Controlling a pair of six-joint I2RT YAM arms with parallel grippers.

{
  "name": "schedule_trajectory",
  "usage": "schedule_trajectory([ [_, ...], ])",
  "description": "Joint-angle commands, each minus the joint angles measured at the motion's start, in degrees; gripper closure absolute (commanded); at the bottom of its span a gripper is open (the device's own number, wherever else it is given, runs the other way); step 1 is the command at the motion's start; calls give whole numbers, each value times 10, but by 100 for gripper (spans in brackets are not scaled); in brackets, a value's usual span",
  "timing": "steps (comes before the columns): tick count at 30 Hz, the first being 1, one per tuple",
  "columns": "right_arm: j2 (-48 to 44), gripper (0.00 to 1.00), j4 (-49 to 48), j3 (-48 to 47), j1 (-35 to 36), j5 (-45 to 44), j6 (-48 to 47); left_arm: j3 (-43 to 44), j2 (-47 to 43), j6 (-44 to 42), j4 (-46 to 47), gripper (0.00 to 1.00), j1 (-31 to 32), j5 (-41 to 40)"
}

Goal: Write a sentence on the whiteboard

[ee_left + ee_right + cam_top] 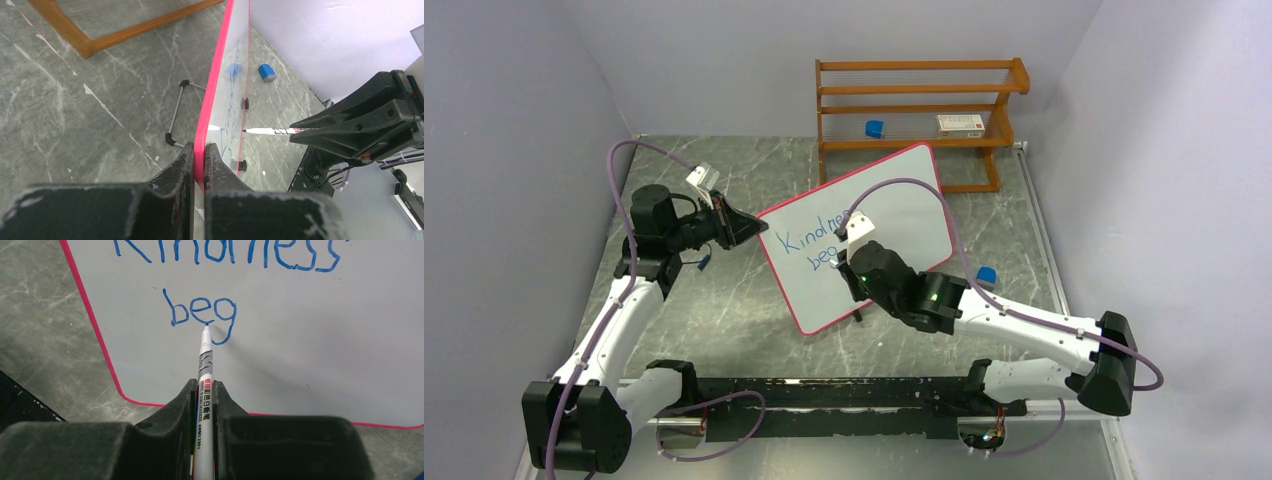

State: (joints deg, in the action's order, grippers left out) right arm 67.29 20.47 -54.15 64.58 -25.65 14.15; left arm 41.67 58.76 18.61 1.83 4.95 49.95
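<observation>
The whiteboard [310, 340] gleams smooth and glossy white. The table [75, 115] shows veined grey stone, matt. The rack [921, 66] is lacquered wood, the marker [205, 385] barrel shiny plastic.

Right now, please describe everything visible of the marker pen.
The marker is a slim white pen with black print and stripes on its barrel and a fine tip. The right gripper is shut on its barrel. Its tip appears to touch the whiteboard at the g of the blue lettering "beg".
</observation>
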Motion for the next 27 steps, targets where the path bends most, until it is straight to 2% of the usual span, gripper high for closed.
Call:
schedule_trajectory([
  [1, -22, 100, -3, 6, -2, -17, 0, -13, 13, -41, -34, 95, 2, -31],
  [14, -26, 100, -9, 8, -13, -62, 6, -13, 11, -41, -36, 95, 2, -31],
  [27, -8, 100, -32, 8, -24, -40, 2, -12, 14, -41, -35, 95, 2, -30],
])
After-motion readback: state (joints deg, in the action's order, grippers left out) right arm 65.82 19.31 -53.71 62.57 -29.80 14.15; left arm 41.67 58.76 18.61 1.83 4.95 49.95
